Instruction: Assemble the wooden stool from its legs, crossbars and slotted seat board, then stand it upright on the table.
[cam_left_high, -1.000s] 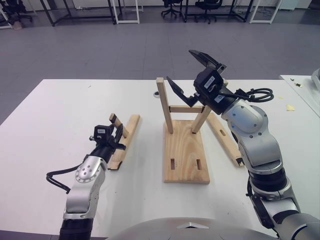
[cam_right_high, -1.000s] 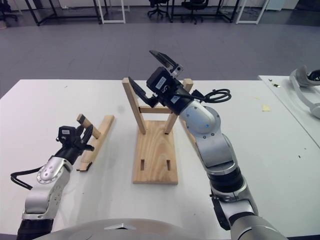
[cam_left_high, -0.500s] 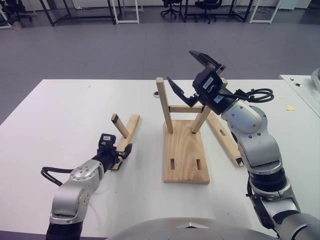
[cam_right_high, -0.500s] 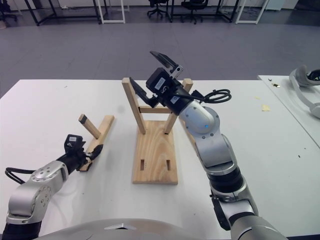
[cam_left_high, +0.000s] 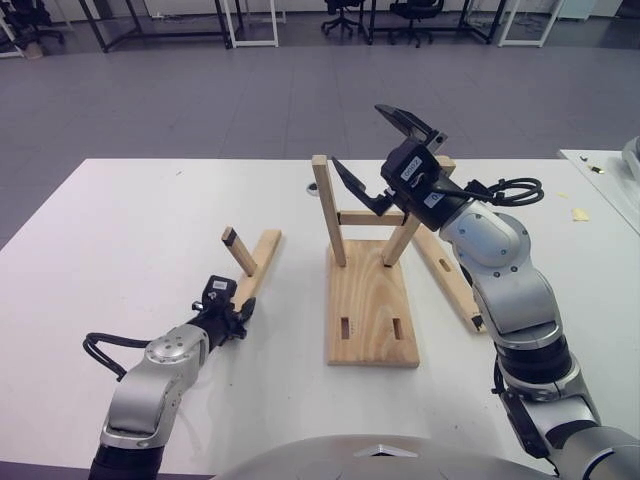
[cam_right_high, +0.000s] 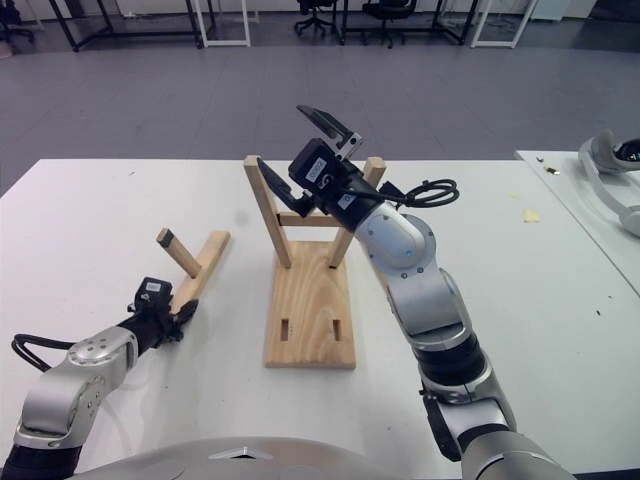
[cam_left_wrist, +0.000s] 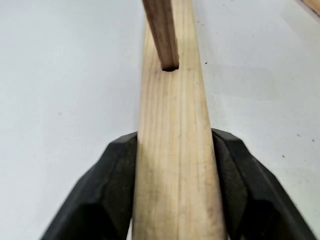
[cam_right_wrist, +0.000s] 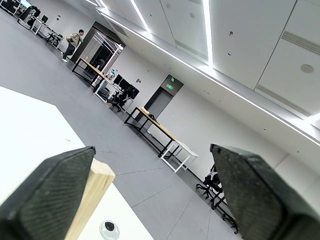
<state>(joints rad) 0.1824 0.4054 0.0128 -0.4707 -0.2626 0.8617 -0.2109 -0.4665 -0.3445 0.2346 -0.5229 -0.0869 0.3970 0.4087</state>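
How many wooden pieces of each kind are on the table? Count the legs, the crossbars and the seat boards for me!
Legs: 4
Crossbars: 2
Seat board: 1
Total: 7 wooden pieces

the seat board (cam_left_high: 370, 315) and the leg (cam_left_wrist: 172, 115) are pale bare wood, smooth, with thin grain lines. the table (cam_left_high: 120, 230) is white and matt. the left gripper (cam_left_wrist: 175, 144) has smooth black fingers (cam_left_wrist: 107, 185); the right gripper (cam_right_wrist: 152, 150) has rough black pads (cam_right_wrist: 45, 195).
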